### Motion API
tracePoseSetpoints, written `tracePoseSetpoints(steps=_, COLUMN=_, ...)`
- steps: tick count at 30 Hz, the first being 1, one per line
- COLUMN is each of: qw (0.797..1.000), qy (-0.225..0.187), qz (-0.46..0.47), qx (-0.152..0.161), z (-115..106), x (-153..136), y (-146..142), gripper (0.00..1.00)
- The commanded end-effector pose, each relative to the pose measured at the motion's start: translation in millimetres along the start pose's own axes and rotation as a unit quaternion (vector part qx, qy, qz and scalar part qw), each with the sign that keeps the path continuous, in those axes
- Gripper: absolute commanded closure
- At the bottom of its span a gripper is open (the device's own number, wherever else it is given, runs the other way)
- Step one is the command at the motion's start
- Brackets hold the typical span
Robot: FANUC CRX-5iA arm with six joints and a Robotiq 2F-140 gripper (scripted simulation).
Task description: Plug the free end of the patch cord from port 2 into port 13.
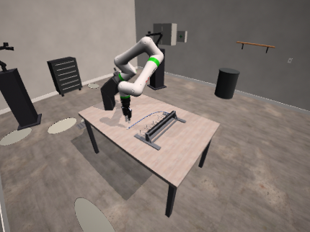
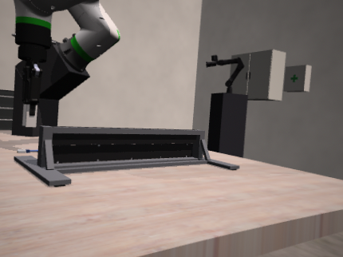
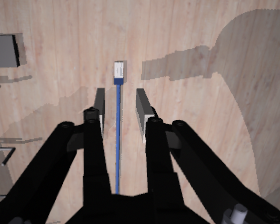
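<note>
The blue patch cord (image 1: 148, 115) (image 3: 118, 145) lies on the wooden table (image 1: 180, 150) (image 2: 159, 210), running from the dark rack (image 1: 163, 125) (image 2: 120, 132) to its free end. The free plug (image 3: 121, 70) (image 1: 129, 127) (image 2: 23, 151), white and blue, lies flat on the table beyond the rack's left end. My gripper (image 3: 120, 99) (image 1: 127, 119) (image 2: 31, 111) hangs above the table, pointing down. Its fingers stand a little apart on either side of the cord just behind the plug. They hold nothing. The port numbers are too small to read.
A grey foot of the rack (image 3: 8, 50) shows at the left edge of the wrist view. The arm's dark base (image 1: 108, 96) stands midway along a short edge of the table. The table's near edge (image 2: 239, 238) lies well in front of the rack.
</note>
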State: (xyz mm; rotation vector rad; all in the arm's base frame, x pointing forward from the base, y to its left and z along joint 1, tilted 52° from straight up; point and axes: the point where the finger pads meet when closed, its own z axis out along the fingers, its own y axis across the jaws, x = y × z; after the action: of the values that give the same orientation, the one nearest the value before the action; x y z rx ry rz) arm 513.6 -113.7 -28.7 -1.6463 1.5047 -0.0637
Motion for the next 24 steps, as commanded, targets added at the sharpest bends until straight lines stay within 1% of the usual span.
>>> tracePoseSetpoints(steps=1, qw=1.000, qy=0.000, qz=0.000, qx=0.000, z=1.2, x=0.2, y=0.0, gripper=0.78)
tracePoseSetpoints(steps=8, qw=1.000, qy=0.000, qz=0.000, qx=0.000, z=6.5, x=0.2, y=0.0, gripper=0.78)
tracePoseSetpoints(steps=24, qw=1.000, qy=0.000, qz=0.000, qx=0.000, z=32.2, x=0.3, y=0.0, gripper=0.78)
